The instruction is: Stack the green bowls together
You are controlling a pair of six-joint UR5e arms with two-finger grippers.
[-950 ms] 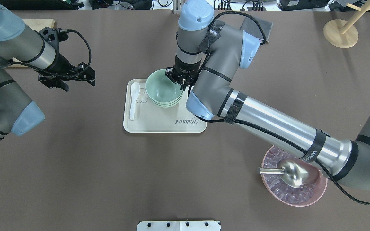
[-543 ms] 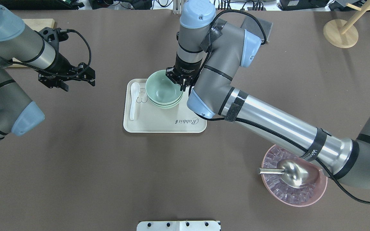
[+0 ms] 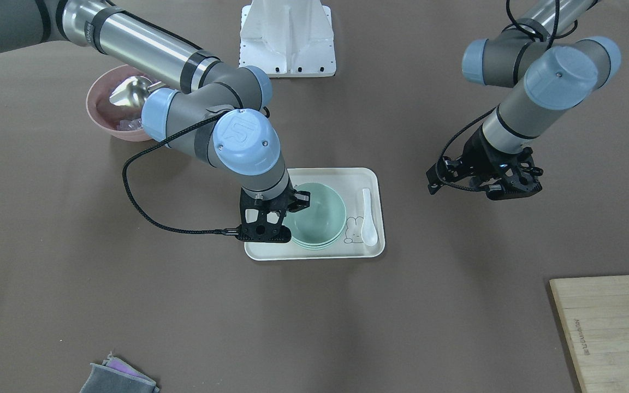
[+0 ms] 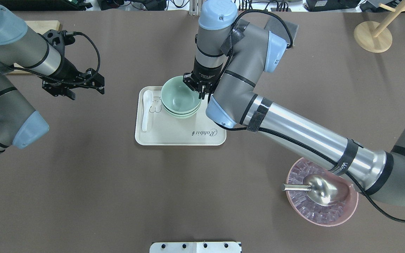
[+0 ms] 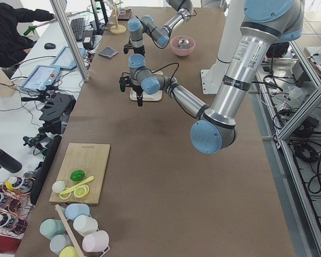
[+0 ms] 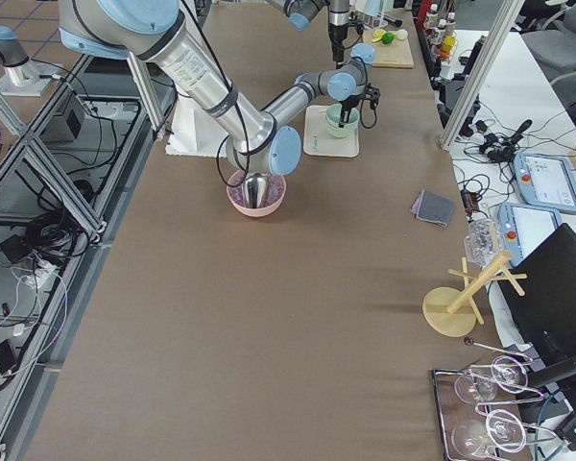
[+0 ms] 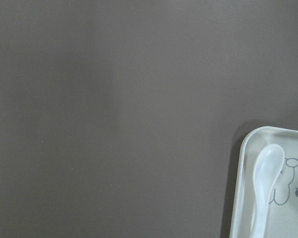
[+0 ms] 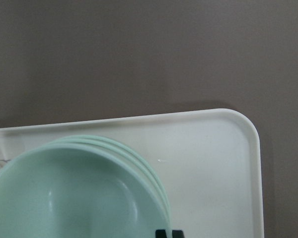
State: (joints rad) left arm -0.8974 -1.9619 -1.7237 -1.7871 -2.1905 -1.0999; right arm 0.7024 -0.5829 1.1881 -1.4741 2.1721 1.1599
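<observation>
Three pale mint-green bowls sit nested in one stack at the back of a cream tray. The stack also shows in the front view and the right wrist view. My right gripper reaches down at the stack's right side and is shut on the rim of the top bowl; it also shows in the front view. My left gripper hangs open and empty above the table, left of the tray, also seen from the front.
A white spoon lies on the tray's left side. A pink bowl with a metal scoop stands under my right forearm. A wooden stand is at the back right. A cutting board lies at the far side.
My right gripper and the top bowl have barely moved over the stack. The left arm has not moved.
</observation>
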